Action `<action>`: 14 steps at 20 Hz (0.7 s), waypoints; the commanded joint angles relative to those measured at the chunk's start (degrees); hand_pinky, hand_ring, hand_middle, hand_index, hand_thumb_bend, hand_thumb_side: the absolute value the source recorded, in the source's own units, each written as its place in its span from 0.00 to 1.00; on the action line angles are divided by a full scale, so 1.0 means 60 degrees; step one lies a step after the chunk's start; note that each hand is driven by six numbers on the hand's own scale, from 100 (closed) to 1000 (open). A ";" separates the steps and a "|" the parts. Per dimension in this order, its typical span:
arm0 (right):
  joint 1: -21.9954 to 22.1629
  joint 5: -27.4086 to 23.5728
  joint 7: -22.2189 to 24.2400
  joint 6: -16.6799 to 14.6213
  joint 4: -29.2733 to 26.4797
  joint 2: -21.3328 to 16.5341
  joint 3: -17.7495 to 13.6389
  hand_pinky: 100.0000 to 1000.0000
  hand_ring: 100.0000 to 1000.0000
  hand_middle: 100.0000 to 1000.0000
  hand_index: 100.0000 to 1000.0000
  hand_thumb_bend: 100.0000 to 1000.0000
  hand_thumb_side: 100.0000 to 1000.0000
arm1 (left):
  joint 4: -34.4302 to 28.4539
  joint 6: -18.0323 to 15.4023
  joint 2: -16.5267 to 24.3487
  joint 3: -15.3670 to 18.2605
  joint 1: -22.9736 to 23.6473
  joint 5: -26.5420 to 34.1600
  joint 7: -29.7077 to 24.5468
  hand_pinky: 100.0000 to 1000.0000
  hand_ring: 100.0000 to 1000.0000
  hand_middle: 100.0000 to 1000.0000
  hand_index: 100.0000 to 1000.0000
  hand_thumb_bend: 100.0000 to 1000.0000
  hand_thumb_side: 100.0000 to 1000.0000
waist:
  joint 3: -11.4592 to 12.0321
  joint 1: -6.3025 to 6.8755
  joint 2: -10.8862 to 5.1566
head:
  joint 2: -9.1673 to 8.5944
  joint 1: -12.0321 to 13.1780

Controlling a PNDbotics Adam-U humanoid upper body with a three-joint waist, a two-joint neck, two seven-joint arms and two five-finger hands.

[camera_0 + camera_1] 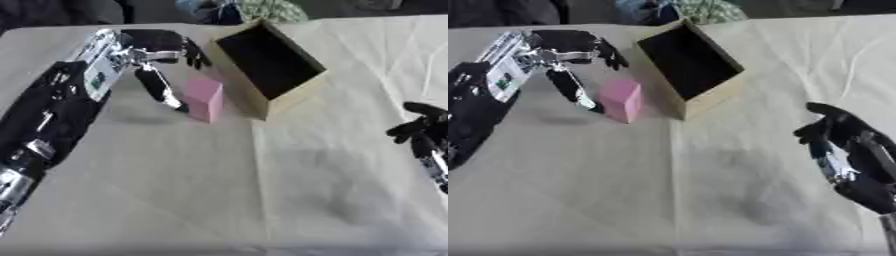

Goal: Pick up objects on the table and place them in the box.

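A pink block [204,98] stands upright on the cloth-covered table, just left of an open cardboard box [267,60] with a dark inside. My left hand [158,46] hangs above and left of the block, open, its thumb [160,85] reaching down beside the block's left face and its fingers [194,54] spread over the gap towards the box. Whether the thumb touches the block cannot be seen. My right hand [843,141] hovers at the right edge with its fingers open, holding nothing.
A beige cloth [227,185] covers the table, creased to the right of the box. Dark and patterned items [254,9] lie beyond the far edge behind the box.
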 commanded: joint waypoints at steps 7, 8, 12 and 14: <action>-0.0145 -0.0033 0.0047 -0.0013 -0.0095 -0.0062 -0.0002 0.74 0.67 0.47 0.91 0.00 0.52 | 0.0426 -0.0146 -0.0121 0.0241 -0.0167 -0.0650 0.0398 0.79 0.68 0.61 0.86 0.51 0.30 | -0.0058 -0.0034 -0.0059 | 0.0049 0.0047; -0.0148 -0.0032 0.0048 -0.0012 -0.0093 -0.0059 -0.0003 0.74 0.67 0.47 0.91 0.00 0.52 | 0.0461 -0.0170 -0.0140 0.0252 -0.0163 -0.0664 0.0410 0.78 0.67 0.60 0.85 0.51 0.30 | -0.0064 -0.0034 -0.0053 | 0.0049 0.0048; -0.0163 -0.0033 0.0064 -0.0011 -0.0086 -0.0046 0.0001 0.74 0.67 0.47 0.91 0.00 0.52 | 0.0517 -0.0262 -0.0189 0.0250 -0.0138 -0.0588 0.0393 0.76 0.60 0.51 0.78 0.44 0.25 | -0.0068 -0.0028 -0.0033 | 0.0049 0.0050; -0.0167 -0.0031 0.0069 -0.0009 -0.0081 -0.0045 0.0000 0.74 0.67 0.47 0.91 0.00 0.52 | 0.0486 -0.0258 -0.0187 0.0254 -0.0126 -0.0475 0.0436 0.74 0.55 0.44 0.71 0.38 0.22 | -0.0055 -0.0022 -0.0027 | 0.0049 0.0051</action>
